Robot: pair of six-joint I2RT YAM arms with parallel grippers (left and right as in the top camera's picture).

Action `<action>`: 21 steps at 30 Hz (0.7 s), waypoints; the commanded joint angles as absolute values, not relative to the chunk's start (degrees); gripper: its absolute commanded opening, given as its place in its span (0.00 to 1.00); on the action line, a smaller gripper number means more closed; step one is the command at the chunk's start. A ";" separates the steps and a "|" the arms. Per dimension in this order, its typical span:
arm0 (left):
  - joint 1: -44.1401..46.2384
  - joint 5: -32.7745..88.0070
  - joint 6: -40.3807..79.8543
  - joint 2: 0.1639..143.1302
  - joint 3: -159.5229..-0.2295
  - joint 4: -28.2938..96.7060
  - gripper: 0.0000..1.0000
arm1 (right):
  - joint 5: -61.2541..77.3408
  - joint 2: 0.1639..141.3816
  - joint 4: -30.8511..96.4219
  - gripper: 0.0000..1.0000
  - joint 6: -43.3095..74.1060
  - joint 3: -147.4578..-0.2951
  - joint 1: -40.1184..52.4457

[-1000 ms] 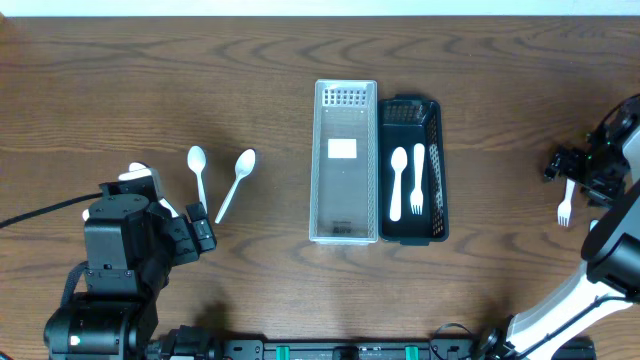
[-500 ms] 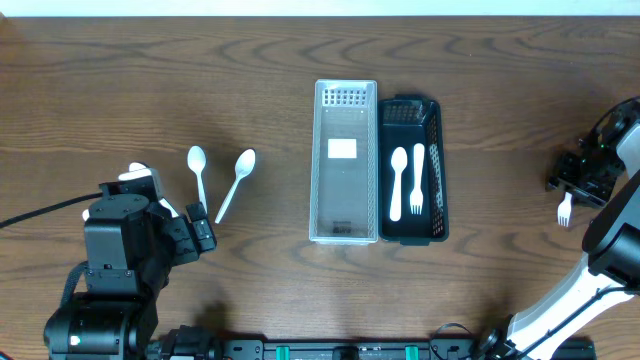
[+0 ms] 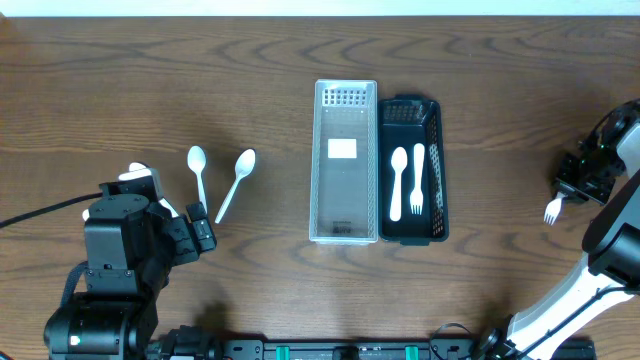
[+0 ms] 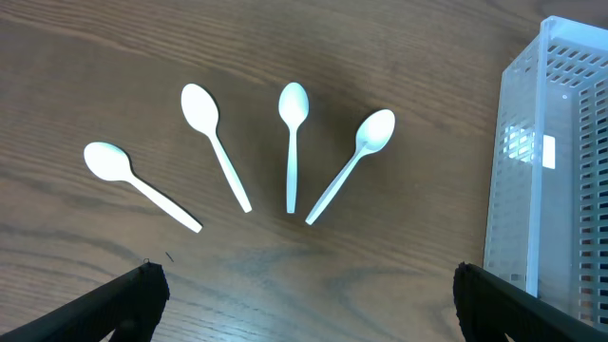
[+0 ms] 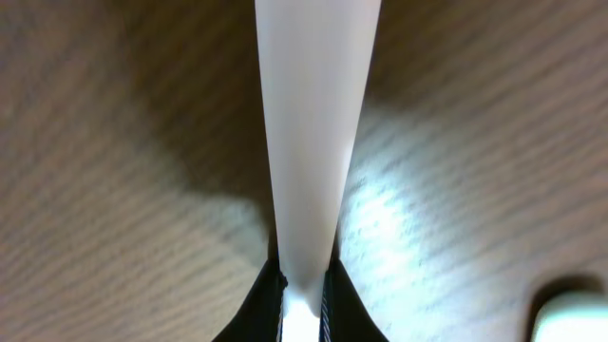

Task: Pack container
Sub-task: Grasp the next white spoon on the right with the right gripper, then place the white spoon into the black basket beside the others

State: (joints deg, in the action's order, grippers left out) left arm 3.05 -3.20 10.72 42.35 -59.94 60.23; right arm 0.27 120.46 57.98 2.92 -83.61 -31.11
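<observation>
A clear plastic container (image 3: 321,160) stands mid-table with a black basket (image 3: 437,170) against its right side. In the basket lie a white spoon (image 3: 398,182) and a white fork (image 3: 418,182). At the far right my right gripper (image 3: 572,190) is shut on the handle of another white fork (image 3: 552,210). The right wrist view shows that handle (image 5: 313,142) pinched between the jaws (image 5: 304,285), close over the wood. My left gripper (image 4: 304,304) hangs open above several white spoons (image 4: 292,142) at the left; the overhead view shows two of them (image 3: 238,177).
The clear container's perforated wall (image 4: 560,161) shows at the right edge of the left wrist view. The right arm (image 3: 610,250) runs along the table's right edge. Brown wooden tabletop (image 3: 500,90) surrounds everything.
My right gripper has shut on the fork's handle. The fork's tines have swung a little to the left. The left arm has not moved.
</observation>
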 commanded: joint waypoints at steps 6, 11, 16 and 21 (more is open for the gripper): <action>2.92 -3.49 11.27 42.46 -60.88 60.40 0.98 | 2.00 107.85 63.72 0.04 5.74 -90.59 -21.10; 2.92 -3.49 11.27 42.46 -60.88 60.40 0.98 | 1.98 97.82 65.87 0.06 8.01 -92.36 -8.25; 2.92 -3.49 11.27 42.46 -60.88 60.42 0.98 | 1.98 94.83 66.06 0.07 14.63 -92.33 4.97; 2.92 -3.49 11.27 42.46 -60.88 60.42 0.98 | 1.91 97.14 65.12 0.06 19.64 -90.52 14.28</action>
